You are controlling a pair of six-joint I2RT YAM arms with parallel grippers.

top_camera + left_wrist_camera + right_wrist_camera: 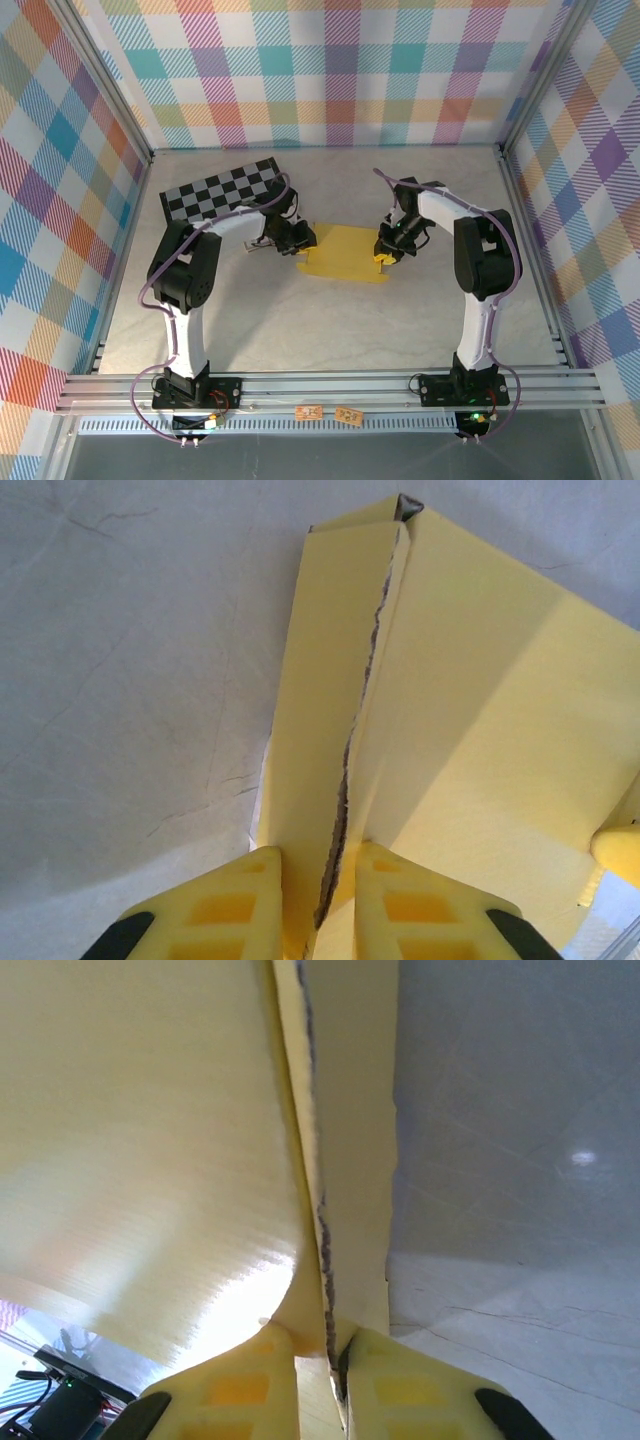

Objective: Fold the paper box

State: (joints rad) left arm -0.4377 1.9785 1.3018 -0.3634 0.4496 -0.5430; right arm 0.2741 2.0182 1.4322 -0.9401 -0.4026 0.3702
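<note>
Slightly glossy yellow thin-card paper box (480,730) w/ rough frayed edge; smooth grey table (120,680), slight sheen.

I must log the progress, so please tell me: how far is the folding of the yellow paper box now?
Done: both side flaps of the paper box look folded up. The left jaws are slightly open around its left flap, the right jaws around its right one. Left: the middle lies flat on the table; no finished box shape yet.
</note>
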